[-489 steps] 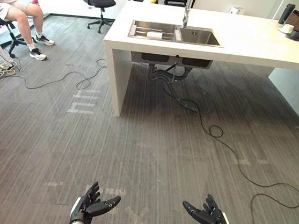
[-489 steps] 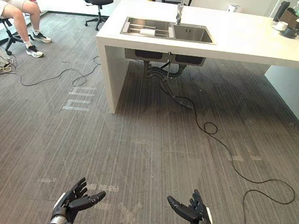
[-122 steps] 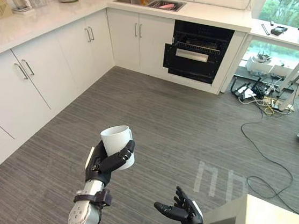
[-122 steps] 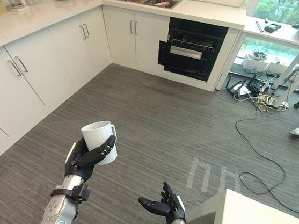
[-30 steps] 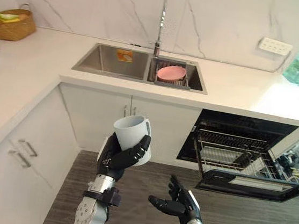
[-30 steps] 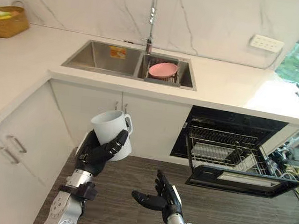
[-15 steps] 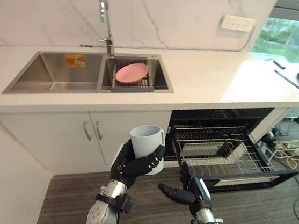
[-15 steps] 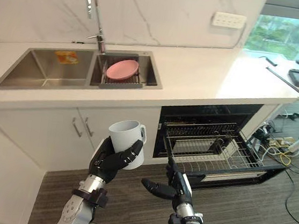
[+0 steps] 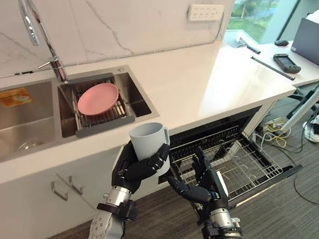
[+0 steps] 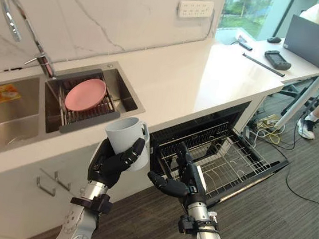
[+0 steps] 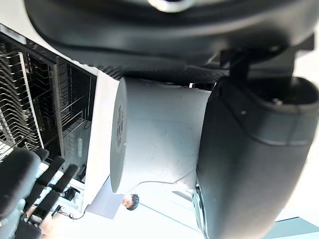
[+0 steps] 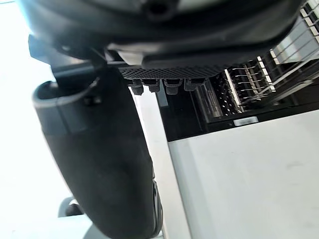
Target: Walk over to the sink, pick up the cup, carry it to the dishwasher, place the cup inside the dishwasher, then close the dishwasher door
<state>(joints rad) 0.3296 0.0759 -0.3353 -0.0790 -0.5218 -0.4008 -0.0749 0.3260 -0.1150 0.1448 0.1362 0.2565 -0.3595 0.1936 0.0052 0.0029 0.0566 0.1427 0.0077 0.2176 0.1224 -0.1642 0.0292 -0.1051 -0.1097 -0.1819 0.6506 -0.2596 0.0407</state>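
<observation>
Daylight enters from the window (image 9: 258, 12) at the far right and lights the white tabletop (image 9: 210, 79) brightly but unevenly. The dishwasher (image 9: 220, 139) cavity is dark, and the sink (image 9: 8, 131) walls hold soft shadow. The cup (image 9: 148, 142) in my left hand (image 9: 136, 171) is evenly lit. In the right wrist view, the fingers (image 12: 172, 85) of my right hand (image 12: 109, 164) read near-black beside washed-out white.

L hand (image 9: 136, 173) & R hand (image 9: 203, 185): matte black w/ jointed fingers (image 9: 154, 159), small white plate on back of each. Black clamp-type wrist collars (image 9: 117, 209), then silver-grey tube forearms (image 9: 102, 233). Close up, L thumb (image 11: 251, 149) is a smooth, glossy dark shell; R palm (image 12: 164, 73) has dotted grip strip w/ row of small studs.
</observation>
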